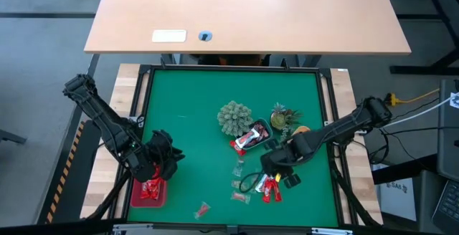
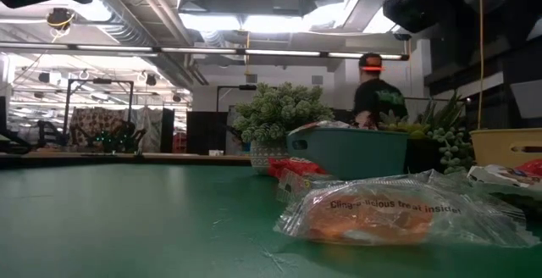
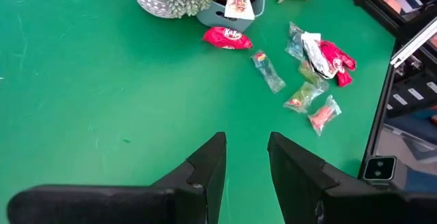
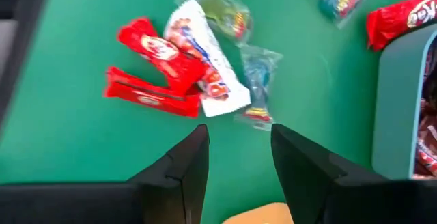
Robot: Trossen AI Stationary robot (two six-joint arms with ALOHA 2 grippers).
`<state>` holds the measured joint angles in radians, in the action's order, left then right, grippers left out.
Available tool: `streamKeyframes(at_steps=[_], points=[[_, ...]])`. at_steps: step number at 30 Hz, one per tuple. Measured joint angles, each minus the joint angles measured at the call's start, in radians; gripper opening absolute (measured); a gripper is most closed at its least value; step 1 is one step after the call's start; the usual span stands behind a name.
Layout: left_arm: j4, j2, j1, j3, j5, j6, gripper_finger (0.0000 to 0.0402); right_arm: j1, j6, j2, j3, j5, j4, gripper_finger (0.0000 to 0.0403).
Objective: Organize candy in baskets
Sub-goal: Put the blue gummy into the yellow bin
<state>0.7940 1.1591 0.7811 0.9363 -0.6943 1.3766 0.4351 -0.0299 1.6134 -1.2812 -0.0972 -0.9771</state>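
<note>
**A:** Right gripper (image 4: 237, 152) hangs just above the loose candy, fingers parted and holding nothing. What is under it?

**B:** 2 red bars (image 4: 153, 74) lying crossed, touching a white wrapped piece (image 4: 205, 67), with small clear sweets (image 4: 254, 80) just beside them. All of it sits on the green surface (image 1: 186, 113), on the near side of the pale blue basket (image 1: 252, 136), which already has candy in it.

**A:** How will those pieces handle?

**B:** Light, I'd judge, and the foil looks slick. The bars seem stiff enough to pinch across the narrow middle. The clear packets look soft and crinkly, so a pinch at the filled center should hold better than at the flat sealed ends.

**A:** Anything awkward?

**B:** The red bars overlap, so closing on 1 may drag the other along. Taking the uppermost 1 first seems wiser.

**A:** And the left gripper (image 3: 246, 166)?

**B:** Empty, fingers narrowly apart, far to the left of the blue basket, above the red basket (image 1: 149, 192), which holds red candy. The yellow-orange basket (image 1: 302, 130) stands just right of the blue basket, beside a spiky plant (image 1: 234, 117).
</note>
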Motion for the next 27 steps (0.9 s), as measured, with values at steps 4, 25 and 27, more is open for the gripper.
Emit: streamKeyframes(at_steps=[4, 25, 27], points=[[-0.002, 0.000, 0.000, 0.000, 0.000, 0.000, 0.0107, -0.003, -0.004, 0.050, 0.000, 0.030, 0.000, 0.0159], [-0.003, 0.000, 0.000, 0.000, 0.007, -0.001, 0.0107, -0.003, -0.081, 0.284, 0.000, 0.088, 0.020, 0.0159], [-0.003, 0.000, 0.000, 0.000, 0.007, -0.001, 0.0107, -0.003, -0.081, 0.300, 0.000, 0.090, 0.030, 0.0159]])
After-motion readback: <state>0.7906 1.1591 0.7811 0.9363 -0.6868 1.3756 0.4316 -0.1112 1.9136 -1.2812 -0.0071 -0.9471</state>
